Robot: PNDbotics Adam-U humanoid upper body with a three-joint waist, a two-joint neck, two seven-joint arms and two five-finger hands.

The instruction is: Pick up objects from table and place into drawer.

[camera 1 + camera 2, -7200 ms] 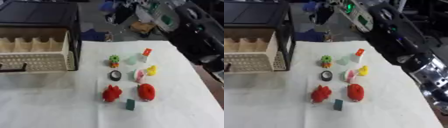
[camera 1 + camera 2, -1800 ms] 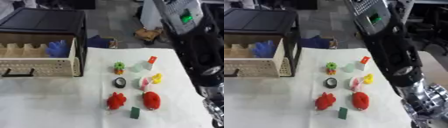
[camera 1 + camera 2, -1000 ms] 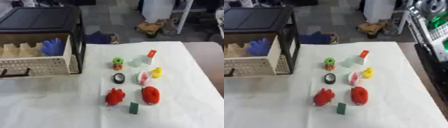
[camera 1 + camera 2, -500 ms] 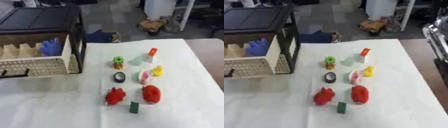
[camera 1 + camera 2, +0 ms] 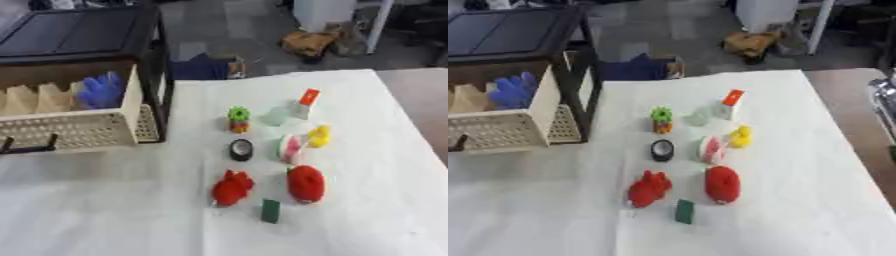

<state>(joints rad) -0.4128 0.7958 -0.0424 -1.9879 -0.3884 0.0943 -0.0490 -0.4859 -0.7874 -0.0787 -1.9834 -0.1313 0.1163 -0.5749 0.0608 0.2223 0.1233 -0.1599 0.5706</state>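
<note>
A white-covered desk (image 5: 105,200) carries a cluster of small objects awaiting transfer to the open drawer (image 5: 79,127) of a black cabinet (image 5: 83,35) at the left. Neither robot hand shows in either view, so the state of the fingers cannot be told; only a sliver of silver machinery (image 5: 885,95) shows at the right edge of the right eye view.

The drawer, a pale perforated basket with dividers, stands pulled out and already holds a blue object (image 5: 103,90) in its right-hand compartment. Still on the desk, well apart from the drawer, lie a green-topped toy (image 5: 238,119), a black ring (image 5: 241,149), a pale translucent piece (image 5: 278,115) just beside a small white box with a red top (image 5: 306,101), a yellow figure (image 5: 318,136), a pink-and-white object (image 5: 290,148), a red lumpy toy (image 5: 231,188), a rounded red object (image 5: 305,183) and a dark green block (image 5: 270,210).

By this evidence the task sits between picks (one item stowed, nine to go). The next move calls for a hand to reach into the cluster and close on a single piece; the green-topped toy and the black ring lie nearest the drawer, while the tight pairings on the right would demand a careful approach to avoid knocking neighbours.
</note>
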